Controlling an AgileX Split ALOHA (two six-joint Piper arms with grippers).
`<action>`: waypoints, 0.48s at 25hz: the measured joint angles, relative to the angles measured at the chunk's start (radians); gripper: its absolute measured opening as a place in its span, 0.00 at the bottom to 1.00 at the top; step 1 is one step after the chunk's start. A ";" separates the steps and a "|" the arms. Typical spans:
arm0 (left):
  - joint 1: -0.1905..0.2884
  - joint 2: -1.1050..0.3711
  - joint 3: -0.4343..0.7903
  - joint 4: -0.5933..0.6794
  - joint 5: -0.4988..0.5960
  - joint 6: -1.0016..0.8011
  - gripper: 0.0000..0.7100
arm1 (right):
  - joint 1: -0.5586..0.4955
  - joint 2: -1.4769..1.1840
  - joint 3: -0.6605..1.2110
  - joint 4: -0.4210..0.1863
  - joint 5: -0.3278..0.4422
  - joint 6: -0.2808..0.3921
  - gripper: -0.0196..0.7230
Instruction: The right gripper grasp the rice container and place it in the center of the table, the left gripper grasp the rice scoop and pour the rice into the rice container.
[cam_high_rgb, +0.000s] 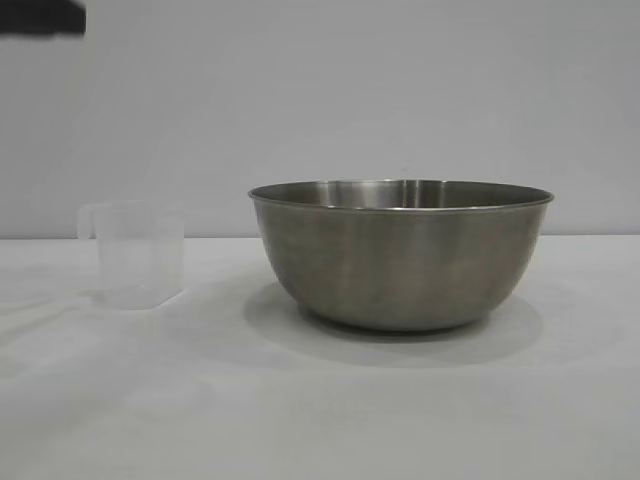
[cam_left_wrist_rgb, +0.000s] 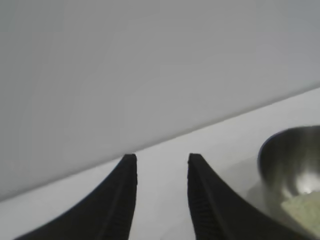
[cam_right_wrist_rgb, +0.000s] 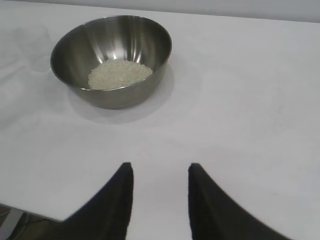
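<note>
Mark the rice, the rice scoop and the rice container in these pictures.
rice (cam_right_wrist_rgb: 120, 73): right wrist view, middle of the pale heap inside the bowl.
rice scoop (cam_high_rgb: 140, 255): exterior view, front wall of the clear cup.
rice container (cam_high_rgb: 400, 262): exterior view, outer steel wall below the rim.

No legible text or markings.

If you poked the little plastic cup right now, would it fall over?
Probably it would slide or tip easily. The rice scoop looks thin, see-through and empty, so likely very light. It stands upright on the smooth table, which may let it skid. Its handle sits high on one side, which could help it topple.
</note>
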 joint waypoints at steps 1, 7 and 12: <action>0.000 -0.061 0.003 0.017 0.078 -0.033 0.29 | 0.000 0.000 0.000 0.000 0.000 0.000 0.37; 0.000 -0.372 0.011 0.321 0.451 -0.411 0.29 | 0.000 0.000 0.000 0.000 0.000 0.000 0.37; 0.000 -0.556 0.011 0.788 0.593 -0.959 0.29 | 0.000 0.000 0.000 0.004 0.000 0.000 0.37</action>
